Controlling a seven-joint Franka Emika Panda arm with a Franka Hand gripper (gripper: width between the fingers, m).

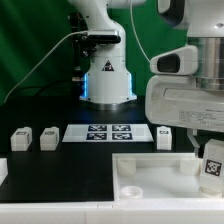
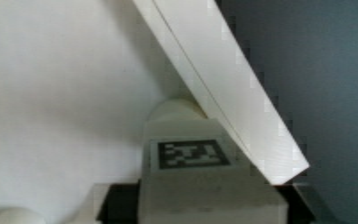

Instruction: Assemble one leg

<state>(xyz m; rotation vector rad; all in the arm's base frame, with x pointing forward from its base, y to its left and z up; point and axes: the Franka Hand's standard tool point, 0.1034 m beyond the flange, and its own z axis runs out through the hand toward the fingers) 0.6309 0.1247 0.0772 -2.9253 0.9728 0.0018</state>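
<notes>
My gripper (image 1: 209,150) is at the exterior view's right, shut on a leg (image 1: 212,166), a small white post with a black-and-white tag. It holds the leg at the near right corner of the large white panel (image 1: 150,185). In the wrist view the leg (image 2: 194,152) sits between my dark fingers (image 2: 119,200), with the gripper (image 2: 202,205) closed around it. It stands against the panel's raised rim (image 2: 211,80). I cannot tell whether the leg's lower end touches the panel.
The marker board (image 1: 105,133) lies behind the panel. Two loose legs (image 1: 20,139) (image 1: 48,137) stand to its left and one (image 1: 165,135) to its right. Another white part (image 1: 2,172) shows at the left edge. The robot base (image 1: 107,85) stands behind.
</notes>
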